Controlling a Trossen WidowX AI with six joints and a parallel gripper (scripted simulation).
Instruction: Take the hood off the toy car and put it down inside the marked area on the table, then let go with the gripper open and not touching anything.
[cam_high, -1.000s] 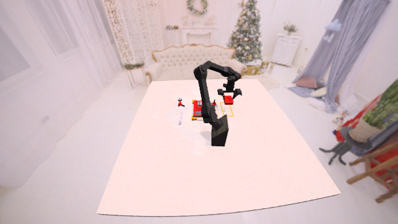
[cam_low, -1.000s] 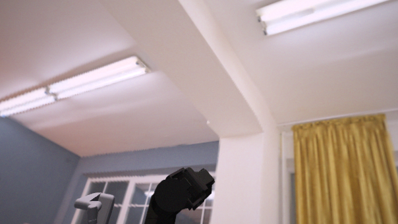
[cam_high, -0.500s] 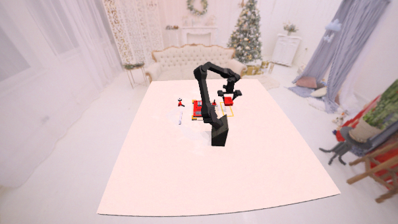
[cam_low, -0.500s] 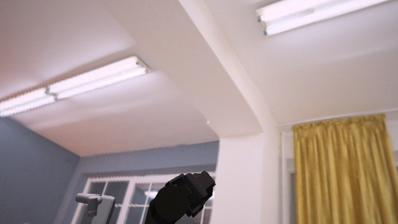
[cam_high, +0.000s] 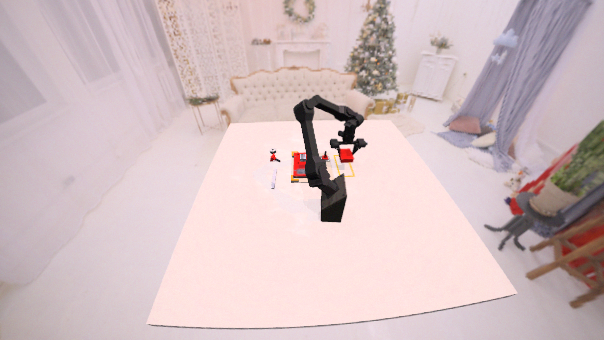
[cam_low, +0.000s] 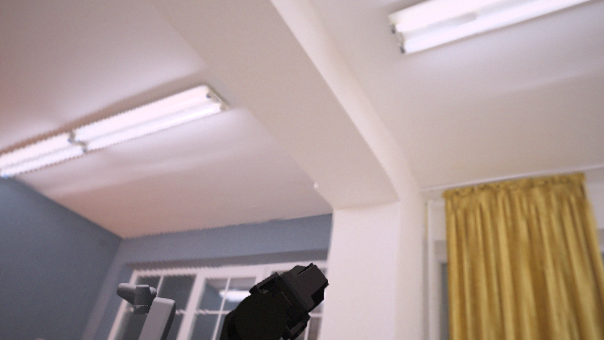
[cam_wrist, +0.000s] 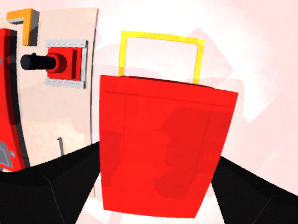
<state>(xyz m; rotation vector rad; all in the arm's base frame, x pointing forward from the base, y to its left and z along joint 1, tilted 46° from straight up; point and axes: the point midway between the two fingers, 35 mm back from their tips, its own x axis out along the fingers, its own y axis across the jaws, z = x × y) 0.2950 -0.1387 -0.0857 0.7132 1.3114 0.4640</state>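
Observation:
The red hood (cam_high: 346, 155) (cam_wrist: 162, 150) is a flat block between the two black fingers. My gripper (cam_high: 348, 152) (cam_wrist: 158, 153) is shut on it by its two sides. The hood is held above the table, over the far part of the yellow marked outline (cam_high: 349, 176) (cam_wrist: 162, 36); it hides part of that outline in the wrist view. The red toy car (cam_high: 299, 165) (cam_wrist: 7, 115) with orange corners is to the left of the hood, partly hidden by the arm in the top view. The exterior view shows only upper arm parts, not the hood.
A red block with a black cylinder (cam_wrist: 37, 62) is on the car's beige part, left of the hood. A small red and black figure (cam_high: 273, 156) and a thin pale strip (cam_high: 274, 179) lie left of the car. The arm's black base (cam_high: 332, 205) is in front.

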